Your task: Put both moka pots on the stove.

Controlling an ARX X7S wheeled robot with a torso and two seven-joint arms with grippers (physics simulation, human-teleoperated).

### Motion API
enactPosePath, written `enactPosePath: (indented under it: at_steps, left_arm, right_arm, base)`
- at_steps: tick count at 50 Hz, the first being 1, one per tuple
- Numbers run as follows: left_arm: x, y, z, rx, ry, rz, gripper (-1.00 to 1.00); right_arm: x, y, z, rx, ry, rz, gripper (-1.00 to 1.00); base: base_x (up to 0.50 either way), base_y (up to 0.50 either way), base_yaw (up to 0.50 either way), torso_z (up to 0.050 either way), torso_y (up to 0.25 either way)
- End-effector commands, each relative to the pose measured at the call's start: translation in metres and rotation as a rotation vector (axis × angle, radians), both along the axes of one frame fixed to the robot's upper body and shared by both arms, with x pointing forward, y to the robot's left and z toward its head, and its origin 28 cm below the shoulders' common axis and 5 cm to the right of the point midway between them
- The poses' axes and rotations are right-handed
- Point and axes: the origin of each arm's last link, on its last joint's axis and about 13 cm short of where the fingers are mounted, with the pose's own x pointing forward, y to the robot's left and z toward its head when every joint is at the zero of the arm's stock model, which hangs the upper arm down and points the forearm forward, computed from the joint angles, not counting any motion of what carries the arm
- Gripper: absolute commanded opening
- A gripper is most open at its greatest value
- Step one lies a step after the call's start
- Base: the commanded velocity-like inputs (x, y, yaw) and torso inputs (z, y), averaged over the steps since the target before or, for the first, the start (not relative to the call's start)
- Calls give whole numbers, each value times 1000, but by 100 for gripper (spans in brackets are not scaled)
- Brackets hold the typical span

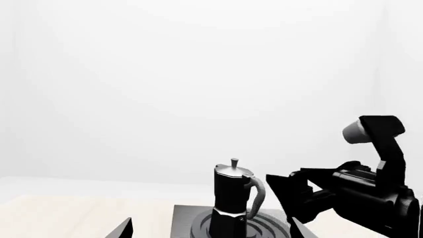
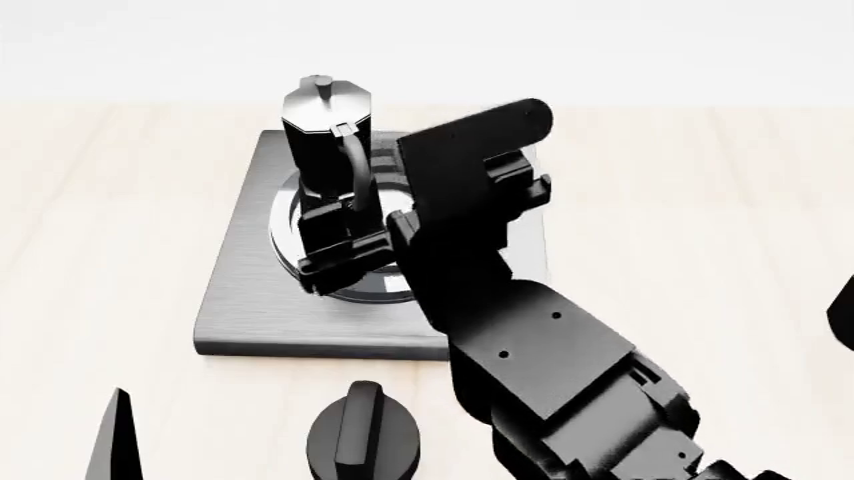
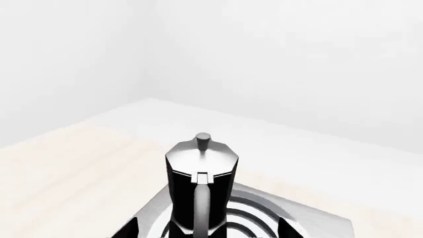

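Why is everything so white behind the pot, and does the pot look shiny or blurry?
In both wrist views the background is flat, even white with no glare. The moka pot looks sharp in the right wrist view, its silver lid catching soft light. In the head view the stove casts only a faint shadow.

The moka pot [image 2: 327, 140] just ahead of the right end effector [image 2: 344, 262] had a glossy black faceted body and a smooth silver metal lid. Under it, the stove [image 2: 247, 290] looked like brushed grey metal with shiny raised rings. The bench [image 2: 107, 230] was pale, matt wood, and the knob [image 2: 363, 440] was smooth black plastic.
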Motion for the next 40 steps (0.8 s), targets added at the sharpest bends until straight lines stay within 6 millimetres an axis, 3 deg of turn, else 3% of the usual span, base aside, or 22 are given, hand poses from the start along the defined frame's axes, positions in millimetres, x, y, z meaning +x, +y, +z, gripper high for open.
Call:
enactPosePath:
  at_steps: [1,21,40]
  left_arm:
    - [1,0,-1,-2,-1,1,100]
    - [-1,0,1,-3,-5,1,100]
    - [-2,-1,1,-8,-7,-6,100]
  right_arm:
    - [-68,-18,4,-35,-193,42,100]
    - [-142,-71,32,-31,-344,-152,100]
    - [-165,-147,37,-122,-361,-446,100]
  base:
    - [0,0,0,0,0]
    - [0,0,0,0,0]
    - [0,0,0,0,0]
